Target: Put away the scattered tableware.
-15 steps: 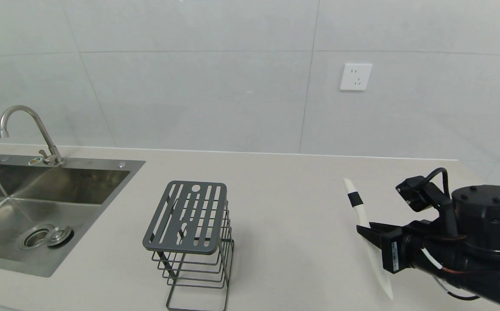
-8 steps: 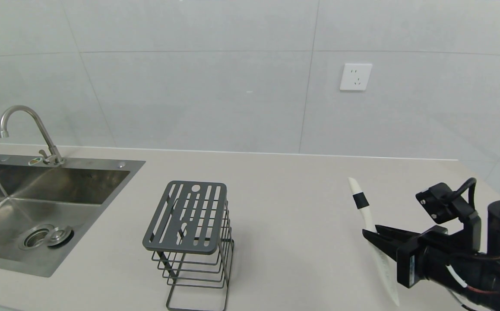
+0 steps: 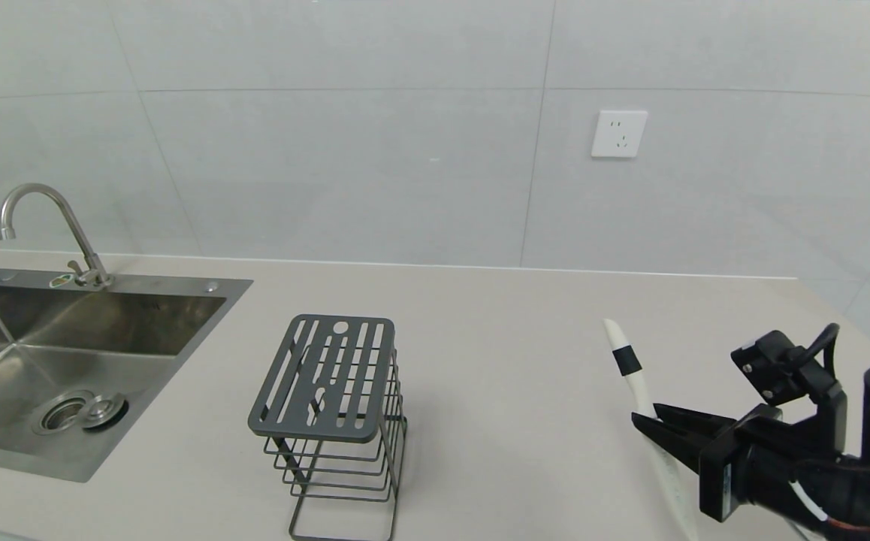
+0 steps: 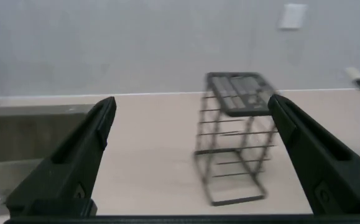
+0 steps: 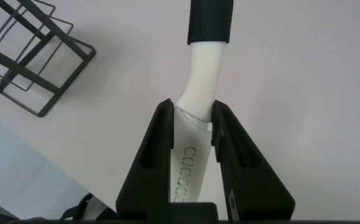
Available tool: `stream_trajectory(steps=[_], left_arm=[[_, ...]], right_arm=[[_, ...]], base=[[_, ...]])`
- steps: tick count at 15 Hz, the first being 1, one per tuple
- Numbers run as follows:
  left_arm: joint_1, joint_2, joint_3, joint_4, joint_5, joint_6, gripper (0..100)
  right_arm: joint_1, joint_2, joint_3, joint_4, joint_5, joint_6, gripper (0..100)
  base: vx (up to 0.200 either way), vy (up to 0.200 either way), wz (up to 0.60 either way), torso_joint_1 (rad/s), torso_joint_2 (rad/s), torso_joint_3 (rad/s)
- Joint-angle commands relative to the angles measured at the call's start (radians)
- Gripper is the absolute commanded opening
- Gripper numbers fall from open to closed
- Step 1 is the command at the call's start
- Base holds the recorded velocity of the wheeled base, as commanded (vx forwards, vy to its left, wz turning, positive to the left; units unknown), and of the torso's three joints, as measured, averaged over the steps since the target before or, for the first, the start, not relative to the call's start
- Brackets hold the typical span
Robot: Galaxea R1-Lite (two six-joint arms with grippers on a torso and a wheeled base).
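**Right gripper clamped on white knife at the counter's right end**

A pale countertop [image 3: 495,361] ran along a grey tiled wall carrying a white socket [image 3: 619,133]. At the left end sat a steel sink [image 3: 104,315] with a curved faucet [image 3: 44,203] behind it and a round strainer [image 3: 82,409] in its basin. Near the middle of the counter stood a dark wire knife rack [image 3: 326,376] with a slotted plate on top. It stood upright, well apart from both the sink and the knife.

The left gripper [image 4: 192,106] hung with its fingers spread wide, holding nothing. The rack [image 4: 235,93] stood beyond it on the counter.

The white knife [image 3: 634,383] was at the right end of the counter, well to the right of the rack. The right gripper [image 3: 647,415] had its fingers closed on the flat of the blade, just past where the handle ended. The black fingers covered that stretch of blade in the head view.

The knife's long axis ran from the wall side toward the robot, leaning slightly left at the far end. The rounded handle, ringed by a black band, pointed toward the wall. The blade pointed back toward the robot and ran out of the head view's lower edge. Whether its tip touched the counter could not be told.

From the wrist, the knife [image 5: 203,74] showed a row of small holes in the blade between the right gripper's [image 5: 192,107] fingers. A corner of the rack [image 5: 30,50] lay off to one side.
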Motion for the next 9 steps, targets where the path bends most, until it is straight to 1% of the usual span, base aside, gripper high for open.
stream_trajectory(steps=[1,2,3,4,5,6,7,8,9], left_arm=[[-0.004,0.014,-0.046,0.019,-0.040,-0.037,100],[-0.009,0.026,-0.084,0.031,-0.124,-0.087,100],[-0.018,0.054,-0.130,0.037,-0.213,-0.157,100],[-0.022,0.089,-0.161,0.034,-0.265,-0.220,100],[-0.028,0.127,-0.181,0.025,-0.294,-0.255,100],[-0.047,0.169,-0.201,0.020,-0.327,-0.258,100],[-0.059,0.189,-0.213,0.016,-0.339,-0.258,100],[-0.093,0.250,-0.239,-0.004,-0.373,-0.257,100],[-0.108,0.305,-0.251,-0.040,-0.397,-0.254,100]], right_arm=[[0.002,-0.015,0.011,-0.011,0.015,-0.020,0],[0.002,-0.020,0.019,-0.022,0.031,-0.035,0],[0.002,-0.020,0.028,-0.033,0.056,-0.041,0],[0.002,-0.020,0.042,-0.048,0.071,-0.044,0],[0.002,-0.020,0.059,-0.070,0.090,-0.047,0],[0.000,-0.020,0.074,-0.096,0.113,-0.063,0],[0.000,-0.020,0.082,-0.110,0.125,-0.070,0],[0.002,-0.020,0.094,-0.143,0.165,-0.090,0],[0.000,-0.020,0.094,-0.157,0.188,-0.107,0]], base=[[0.000,0.000,0.00,0.000,0.00,0.000],[0.000,0.000,0.00,0.000,0.00,0.000],[0.000,0.000,0.00,0.000,0.00,0.000],[0.000,0.000,0.00,0.000,0.00,0.000],[0.000,0.000,0.00,0.000,0.00,0.000],[0.000,0.000,0.00,0.000,0.00,0.000],[0.000,0.000,0.00,0.000,0.00,0.000],[0.000,0.000,0.00,0.000,0.00,0.000],[0.000,0.000,0.00,0.000,0.00,0.000]])
